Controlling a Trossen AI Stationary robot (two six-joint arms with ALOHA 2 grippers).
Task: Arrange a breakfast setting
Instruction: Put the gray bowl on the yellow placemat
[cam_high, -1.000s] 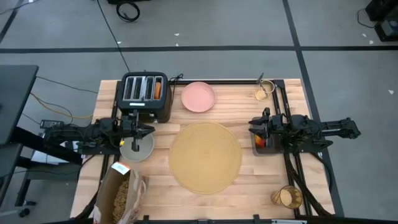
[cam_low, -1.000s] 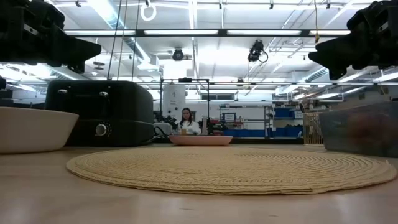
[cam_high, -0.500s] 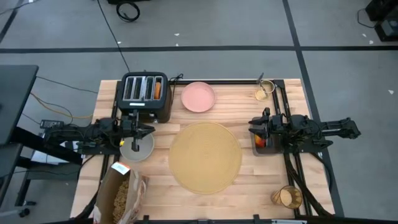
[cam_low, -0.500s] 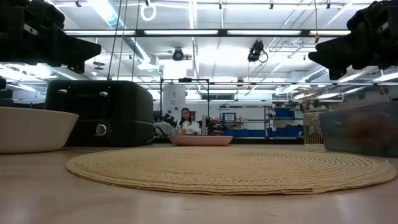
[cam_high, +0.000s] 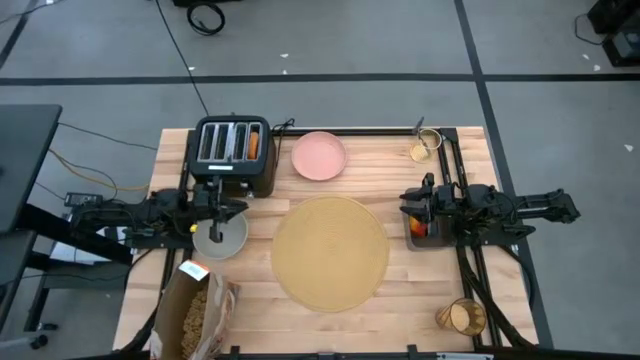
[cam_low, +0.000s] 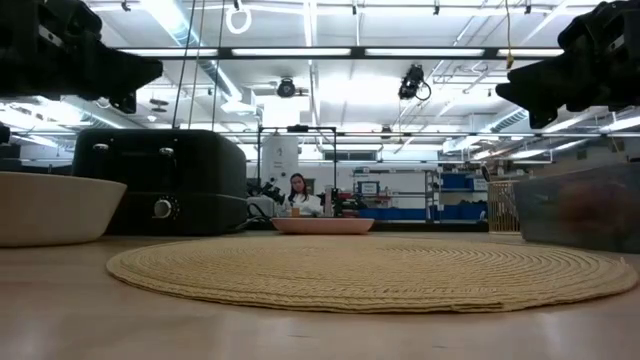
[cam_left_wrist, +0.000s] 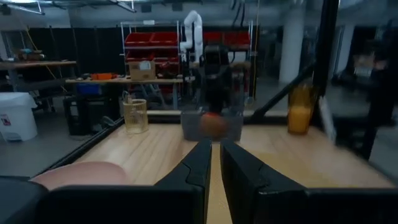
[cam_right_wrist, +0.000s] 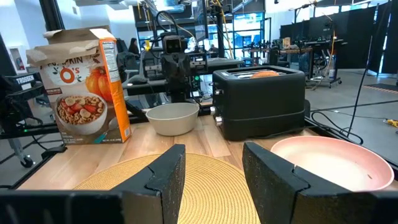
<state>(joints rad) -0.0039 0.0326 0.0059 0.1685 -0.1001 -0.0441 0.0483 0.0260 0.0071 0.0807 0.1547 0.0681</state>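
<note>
High view: tan placemat (cam_high: 331, 251) at centre, pink plate (cam_high: 319, 156) above it, left gripper (cam_high: 222, 212) over grey-green bowl (cam_high: 219, 236) at left, right gripper (cam_high: 410, 208) at right, low view: placemat across foreground, left wrist view: fingers (cam_left_wrist: 198, 169) nearly closed, empty, right wrist view: fingers (cam_right_wrist: 163, 175) apart, empty.

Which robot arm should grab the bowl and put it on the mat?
Probably the left: its tool hovers right over the bowl, beside the placemat. The right tool waits across the table.

Two dark jointed arms, chunky black fingers (cam_right_wrist: 163, 177)
</note>
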